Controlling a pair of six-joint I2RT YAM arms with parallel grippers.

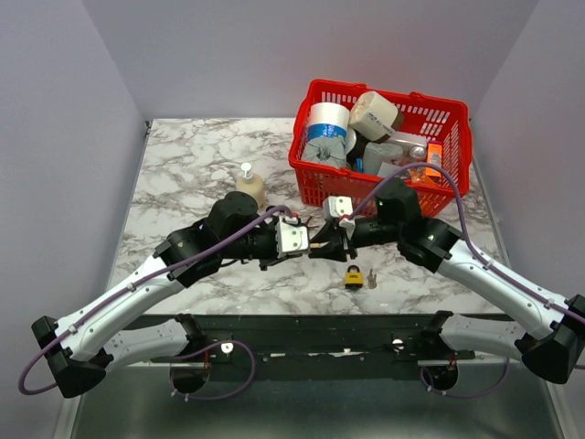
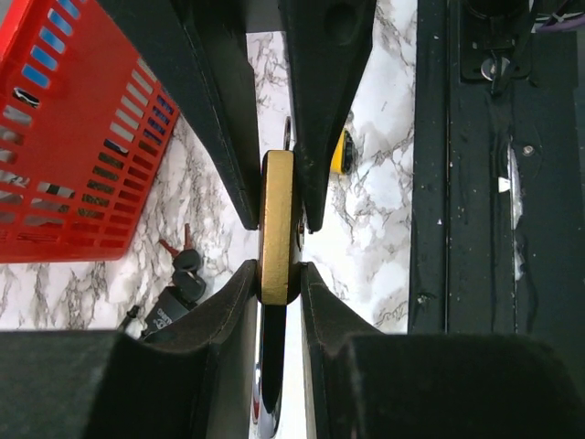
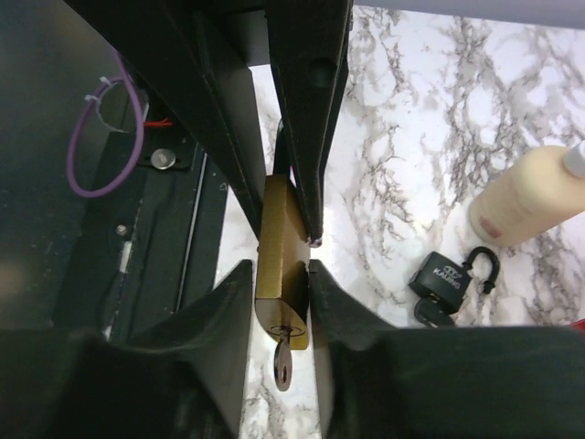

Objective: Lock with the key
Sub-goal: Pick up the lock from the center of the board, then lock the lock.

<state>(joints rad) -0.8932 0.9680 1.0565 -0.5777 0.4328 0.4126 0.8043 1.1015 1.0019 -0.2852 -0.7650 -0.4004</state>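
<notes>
In the top view, the left arm reaches in from the lower left. Above it, a little soap bottle stands on the marble table.

The two arms meet in the middle of the picture. The left gripper is squeezed tight on a gold padlock, with one finger on each flat side. The right gripper is still part open around the same padlock at the other end. So the padlock sits in the middle, held by only the left one.

In the right wrist view, a small key sticks out of the end of the padlock, low in the middle of the frame. To its right, a black padlock lies on the table.

Back in the top view, a yellow padlock lies just below the two grippers. The right arm comes in from the lower right. A red basket full of things sits in the upper right.
</notes>
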